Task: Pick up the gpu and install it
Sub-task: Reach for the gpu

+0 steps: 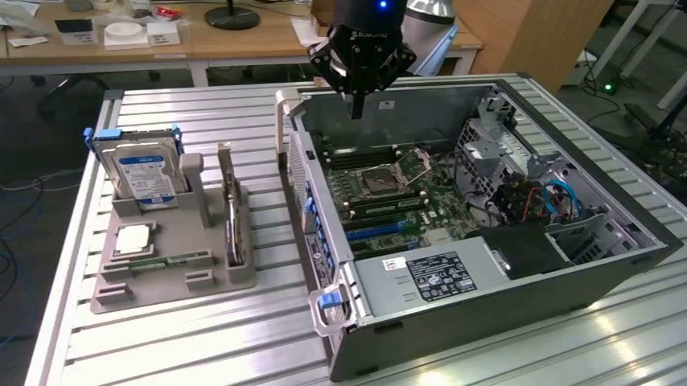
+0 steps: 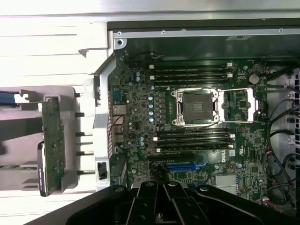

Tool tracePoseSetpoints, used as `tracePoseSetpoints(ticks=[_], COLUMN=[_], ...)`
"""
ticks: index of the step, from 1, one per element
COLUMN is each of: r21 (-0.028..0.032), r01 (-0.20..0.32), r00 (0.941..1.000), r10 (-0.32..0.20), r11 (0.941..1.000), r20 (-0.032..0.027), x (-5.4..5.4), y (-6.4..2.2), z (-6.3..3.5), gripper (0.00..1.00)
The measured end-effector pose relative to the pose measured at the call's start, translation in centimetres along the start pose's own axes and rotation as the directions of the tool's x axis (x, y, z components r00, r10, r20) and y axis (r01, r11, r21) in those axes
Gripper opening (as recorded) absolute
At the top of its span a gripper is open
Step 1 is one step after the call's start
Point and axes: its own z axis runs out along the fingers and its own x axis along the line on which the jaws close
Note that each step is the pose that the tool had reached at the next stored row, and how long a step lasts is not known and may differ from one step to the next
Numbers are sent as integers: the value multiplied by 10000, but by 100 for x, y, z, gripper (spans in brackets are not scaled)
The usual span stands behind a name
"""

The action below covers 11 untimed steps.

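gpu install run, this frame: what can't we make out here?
- gpu fan face: exterior view; the card stands edge-on in the gray holder, so the face is turned out of sight.
- motherboard area past the blue slot: wrist view; covered by the gripper.
- power supply label text: exterior view; too small to read.

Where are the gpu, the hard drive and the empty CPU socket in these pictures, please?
gpu (image 1: 233,229): exterior view, on its upturned narrow edge.
hard drive (image 1: 147,178): exterior view, on its blue-white label.
CPU socket (image 2: 199,107): wrist view, on its dark centre.
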Motion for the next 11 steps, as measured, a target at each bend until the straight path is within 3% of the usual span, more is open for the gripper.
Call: tracePoseSetpoints(ticks=[11], r21=[0], r01=[7], r00=[10000], r10=[-7], r11=[10000], r20=[0], x=[83], y=[-5], z=[-2], gripper=[11])
